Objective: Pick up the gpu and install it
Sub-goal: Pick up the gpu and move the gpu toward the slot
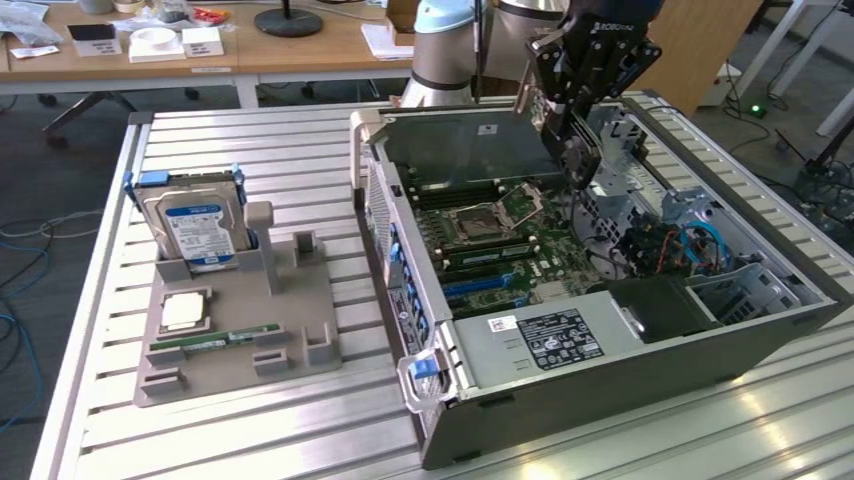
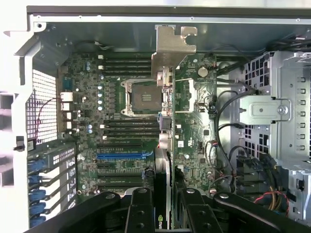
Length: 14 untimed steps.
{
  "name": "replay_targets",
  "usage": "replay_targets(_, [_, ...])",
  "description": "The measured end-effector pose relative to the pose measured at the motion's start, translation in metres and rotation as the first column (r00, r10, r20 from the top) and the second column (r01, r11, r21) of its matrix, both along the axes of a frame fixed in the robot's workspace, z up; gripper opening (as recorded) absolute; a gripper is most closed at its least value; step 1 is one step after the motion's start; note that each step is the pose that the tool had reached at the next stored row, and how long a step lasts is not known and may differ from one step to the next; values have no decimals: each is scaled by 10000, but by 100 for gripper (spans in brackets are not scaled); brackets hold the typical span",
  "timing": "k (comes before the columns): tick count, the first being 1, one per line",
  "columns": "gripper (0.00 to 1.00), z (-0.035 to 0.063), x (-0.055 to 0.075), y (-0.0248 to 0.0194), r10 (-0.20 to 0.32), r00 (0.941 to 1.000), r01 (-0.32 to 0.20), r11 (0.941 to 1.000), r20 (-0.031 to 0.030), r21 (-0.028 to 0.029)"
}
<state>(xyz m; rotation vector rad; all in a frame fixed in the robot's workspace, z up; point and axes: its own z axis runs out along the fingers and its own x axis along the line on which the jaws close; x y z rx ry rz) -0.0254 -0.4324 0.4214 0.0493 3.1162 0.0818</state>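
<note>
A robot gripper (image 1: 577,140) hangs over an open computer case (image 1: 601,375) lying on a slatted metal table (image 1: 240,440), in the upper right of the exterior view. The gripper is closed on the gpu (image 2: 165,111), held edge-on above the motherboard (image 2: 121,165), with the card's silvery bracket (image 2: 171,51) nearest the case wall. A hard drive (image 1: 196,228) stands in a grey holder (image 1: 267,330) on the exterior view's left.

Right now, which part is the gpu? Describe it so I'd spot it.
Find the open computer case on the metal table. Over its green board, the hand grips the gpu: a thin dark card with a silvery bracket at one end.
</note>
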Motion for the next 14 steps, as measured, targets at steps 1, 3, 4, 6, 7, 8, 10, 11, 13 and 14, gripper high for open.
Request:
replay_targets(1, [26, 0, 9, 1, 1, 10000, -1, 10000, -1, -1])
replay_targets(3, [26, 1, 16, 1, 1, 10000, -1, 10000, -1, -1])
replay_targets(4, [26, 1, 16, 1, 0, 10000, 0, 10000, -1, -1])
replay_targets(6, [26, 0, 16, 1, 0, 10000, 0, 10000, 0, 0])
replay_targets(7, [26, 0, 16, 1, -1, 10000, 1, 10000, -1, -1])
replay_targets(8, [26, 0, 16, 1, 0, 10000, 0, 10000, 0, 0])
replay_targets(10, [26, 0, 16, 1, 0, 10000, 0, 10000, 0, 0])
replay_targets(11, [26, 0, 21, 1, 3, 10000, -3, 10000, 0, 0])
replay_targets(13, [26, 0, 45, 1, 1, 10000, -1, 10000, 0, 0])
replay_targets(14, [26, 0, 59, 1, 1, 10000, -1, 10000, 0, 1])
